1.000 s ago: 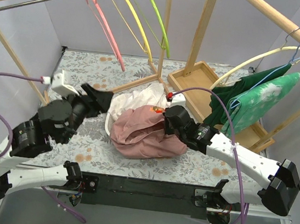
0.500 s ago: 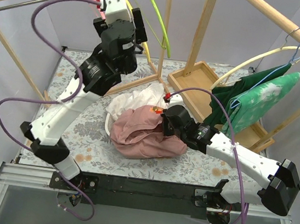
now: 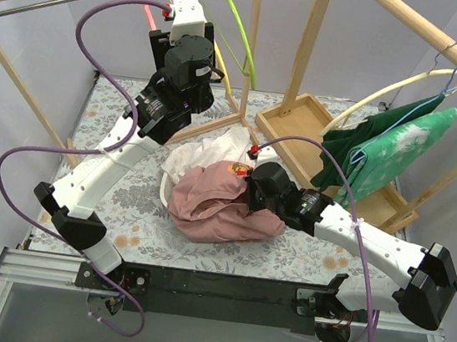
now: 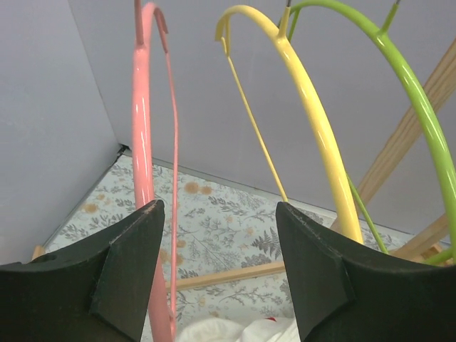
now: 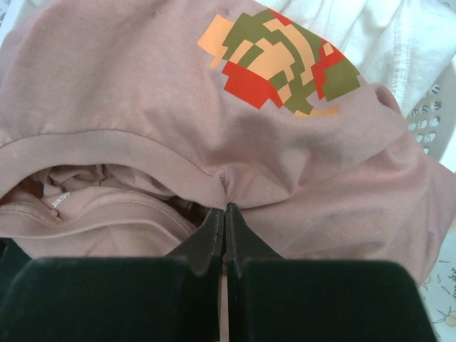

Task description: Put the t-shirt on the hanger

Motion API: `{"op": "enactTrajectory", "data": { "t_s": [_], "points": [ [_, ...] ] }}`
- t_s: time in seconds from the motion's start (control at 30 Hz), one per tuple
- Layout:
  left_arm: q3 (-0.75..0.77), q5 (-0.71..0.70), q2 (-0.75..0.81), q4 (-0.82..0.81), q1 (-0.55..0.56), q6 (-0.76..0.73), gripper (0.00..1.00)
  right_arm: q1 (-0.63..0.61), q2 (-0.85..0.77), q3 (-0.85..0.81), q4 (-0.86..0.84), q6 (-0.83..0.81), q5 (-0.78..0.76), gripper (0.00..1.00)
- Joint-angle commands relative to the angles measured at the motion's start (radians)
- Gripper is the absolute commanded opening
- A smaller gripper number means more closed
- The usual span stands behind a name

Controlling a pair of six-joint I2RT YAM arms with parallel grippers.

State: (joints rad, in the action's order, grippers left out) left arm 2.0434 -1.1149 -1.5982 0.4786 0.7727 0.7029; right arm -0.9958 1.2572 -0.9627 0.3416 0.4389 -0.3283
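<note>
The pink hanger (image 3: 146,7) hangs at the left end of the rail, mostly hidden behind my raised left arm. My left gripper (image 3: 180,44) is up at it, open. In the left wrist view the hanger's thick arc (image 4: 142,128) runs down against the left finger, and its thin bar crosses the gap of the left gripper (image 4: 218,206). The dusty-pink t-shirt (image 3: 216,203) with a pixel print lies heaped on the table. My right gripper (image 3: 247,186) is shut on a pinch of the t-shirt (image 5: 214,92) at its ribbed collar, seen at the tips of the right gripper (image 5: 225,208).
A yellow hanger (image 4: 313,114) and a green hanger (image 4: 420,92) hang just right of the pink one. A white cloth (image 3: 215,148) lies in a white perforated basket (image 5: 427,121) behind the shirt. Green garments (image 3: 392,146) hang at the right above a wooden tray (image 3: 302,126).
My left arm has swung up from low at the table's left to the rail, then edged right by the pink hanger. The right gripper has stayed shut on the collar.
</note>
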Motion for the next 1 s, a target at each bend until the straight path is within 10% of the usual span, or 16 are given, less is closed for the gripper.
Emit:
{"op": "enactTrajectory", "data": {
  "t_s": [0.0, 0.5, 0.77, 0.97],
  "points": [
    [0.000, -0.033, 0.060, -0.040, -0.026, -0.052, 0.62, 0.003, -0.021, 0.009, -0.026, -0.005, 0.015, 0.01],
    [-0.020, 0.124, 0.162, 0.026, -0.068, 0.010, 0.65, 0.002, -0.015, 0.025, -0.026, 0.004, 0.048, 0.01],
    [0.215, 0.510, 0.023, 0.411, -0.334, 0.216, 0.58, 0.003, -0.050, 0.045, -0.026, 0.014, 0.074, 0.01],
    [0.034, 0.618, 0.095, 0.291, -0.391, 0.213, 0.56, 0.002, -0.064, 0.065, -0.026, 0.017, 0.066, 0.01]
  ]
}}
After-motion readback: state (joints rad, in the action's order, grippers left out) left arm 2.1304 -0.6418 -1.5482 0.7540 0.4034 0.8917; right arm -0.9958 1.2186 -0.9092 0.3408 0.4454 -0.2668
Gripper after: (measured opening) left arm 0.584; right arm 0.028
